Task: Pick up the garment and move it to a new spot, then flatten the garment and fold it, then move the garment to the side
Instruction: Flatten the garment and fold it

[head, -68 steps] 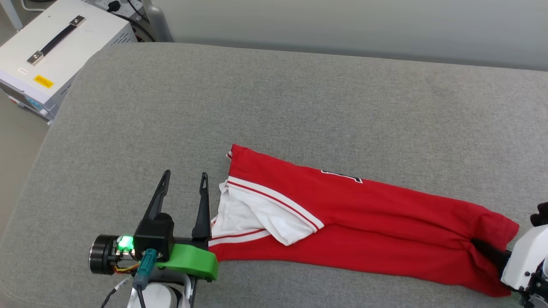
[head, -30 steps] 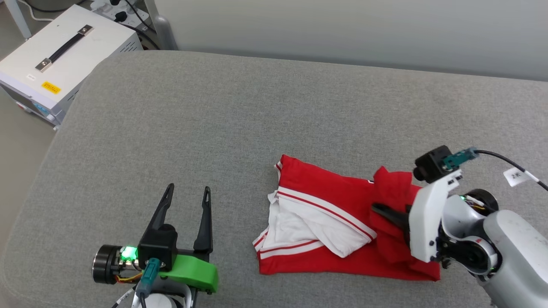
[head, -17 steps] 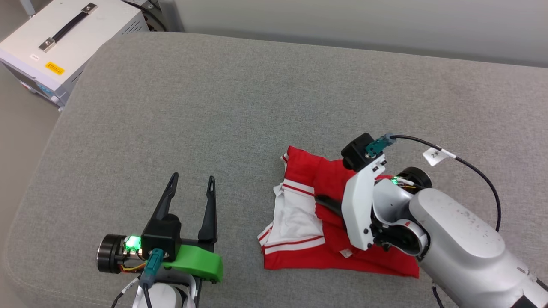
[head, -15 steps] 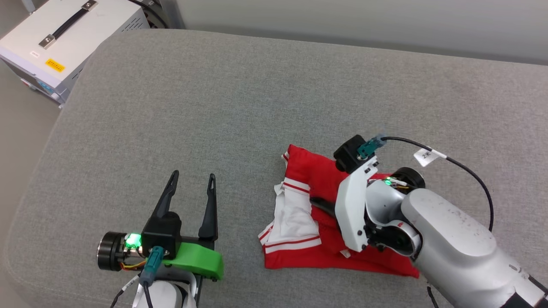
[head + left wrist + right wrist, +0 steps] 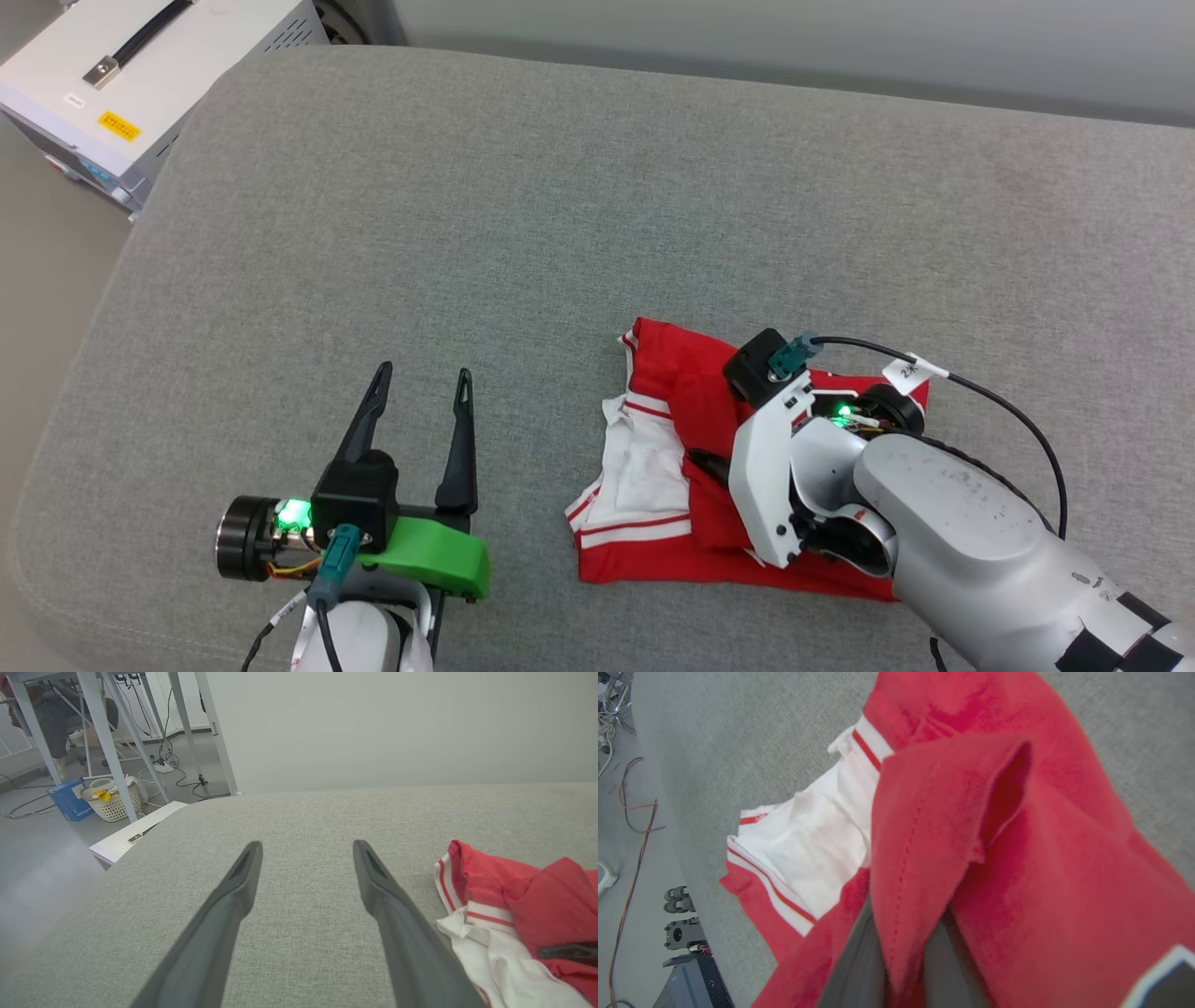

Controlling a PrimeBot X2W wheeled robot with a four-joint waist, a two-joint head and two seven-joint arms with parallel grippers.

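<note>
Right gripper (image 5: 702,460) is clamped almost shut on a red edge of the jersey (image 5: 677,387). In the wrist view the fabric is pinched between its two fingers, with a doubled flap standing up a bit. That edge is held over the rest of the shirt, close to the white sleeve (image 5: 644,467), so I'd say this is the fold step. The jersey lies on the grey cushion (image 5: 467,233), near the front right. Left gripper (image 5: 422,373) is spread wide, empty, beside the jersey without touching it, probably so it won't snag the fabric. My guess for next: let go and smooth it flat.
</note>
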